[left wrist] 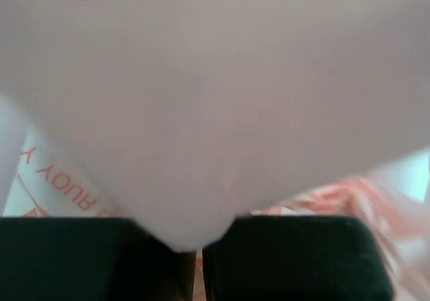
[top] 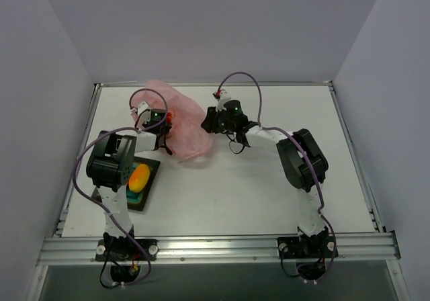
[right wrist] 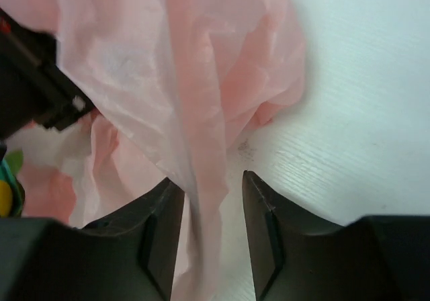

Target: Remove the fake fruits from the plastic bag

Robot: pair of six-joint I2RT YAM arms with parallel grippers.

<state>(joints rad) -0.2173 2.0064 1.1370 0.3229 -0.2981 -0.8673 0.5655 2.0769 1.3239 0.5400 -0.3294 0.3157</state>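
Plastic bag (top: 190, 130), crumpled, long axis far-left to near-right

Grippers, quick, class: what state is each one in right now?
Left gripper: closed, pinching the pink bag.
Right gripper: open, a fold of the bag between its fingers, not clamped.

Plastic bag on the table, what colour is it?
The plastic bag is see-through pink with wrinkly film, clearest in the right wrist view.
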